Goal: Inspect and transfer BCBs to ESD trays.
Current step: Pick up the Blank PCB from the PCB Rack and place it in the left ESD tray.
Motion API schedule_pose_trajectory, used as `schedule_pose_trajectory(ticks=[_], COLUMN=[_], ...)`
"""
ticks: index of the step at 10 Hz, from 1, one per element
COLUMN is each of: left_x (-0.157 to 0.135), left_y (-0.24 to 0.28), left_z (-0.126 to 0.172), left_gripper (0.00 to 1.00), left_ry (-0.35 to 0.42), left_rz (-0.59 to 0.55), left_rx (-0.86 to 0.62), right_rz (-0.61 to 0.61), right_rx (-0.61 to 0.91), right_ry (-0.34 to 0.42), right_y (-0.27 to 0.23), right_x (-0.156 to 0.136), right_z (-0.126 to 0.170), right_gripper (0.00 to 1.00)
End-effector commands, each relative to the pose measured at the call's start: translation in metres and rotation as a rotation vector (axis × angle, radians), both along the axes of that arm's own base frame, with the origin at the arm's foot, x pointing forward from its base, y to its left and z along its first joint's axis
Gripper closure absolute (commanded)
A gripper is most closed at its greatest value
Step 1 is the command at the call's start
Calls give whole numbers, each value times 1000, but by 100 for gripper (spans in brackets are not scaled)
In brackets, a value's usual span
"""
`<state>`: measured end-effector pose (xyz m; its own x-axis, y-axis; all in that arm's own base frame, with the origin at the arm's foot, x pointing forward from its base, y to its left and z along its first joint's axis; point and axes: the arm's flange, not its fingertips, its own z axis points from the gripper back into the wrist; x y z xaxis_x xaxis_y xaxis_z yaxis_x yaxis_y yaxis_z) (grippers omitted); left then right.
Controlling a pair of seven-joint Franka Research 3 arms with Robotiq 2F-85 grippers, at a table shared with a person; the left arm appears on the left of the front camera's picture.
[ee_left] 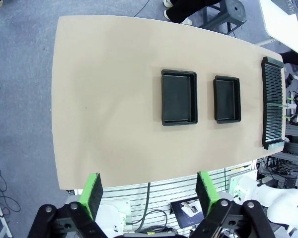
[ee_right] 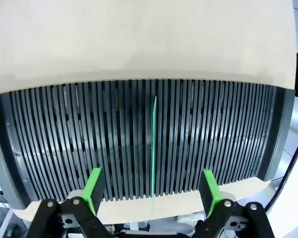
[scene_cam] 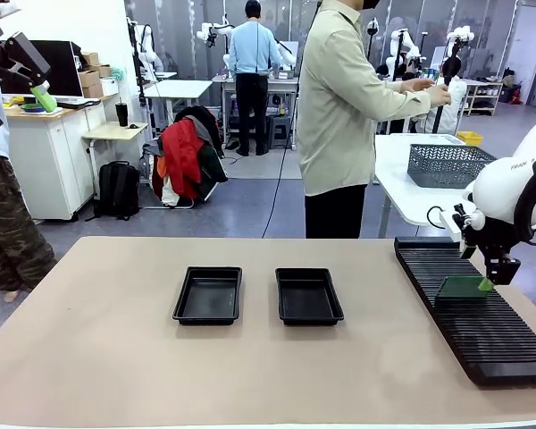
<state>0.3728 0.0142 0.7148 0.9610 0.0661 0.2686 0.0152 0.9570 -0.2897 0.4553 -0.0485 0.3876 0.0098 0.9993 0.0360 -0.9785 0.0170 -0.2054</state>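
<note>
Our right hand point(ee_right: 150, 174) hangs wide open above the BCB point(ee_right: 153, 144), which stands on edge in the rack point(ee_right: 64, 134), centred between the fingers point(ee_right: 94, 183). Our left hand point(ee_left: 149, 176), also wide, is well apart.

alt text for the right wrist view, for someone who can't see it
A thin green board stands on edge in a slot of a long black ribbed rack, lined up between the green pads of the open right gripper. Tan tabletop lies beyond.
</note>
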Motion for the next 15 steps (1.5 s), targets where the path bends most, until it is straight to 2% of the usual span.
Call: schedule_pose_trajectory(ticks=[1, 7, 9, 15], left_x=[0, 0, 0, 0], left_y=[0, 0, 0, 0], left_z=[-1, -1, -1, -1], left_gripper=[0, 0, 0, 0], left_ry=[1, 1, 1, 1], left_rz=[5, 5, 5, 5], left_rx=[0, 0, 0, 0], right_rz=[9, -26, -49, -52], right_rx=[23, 55, 34, 38], right_ry=[-37, -44, -16, -16], right_y=[-2, -4, 0, 1], right_x=[2, 9, 7, 8], right_z=[-19, -39, -32, -32], right_gripper=[0, 0, 0, 0])
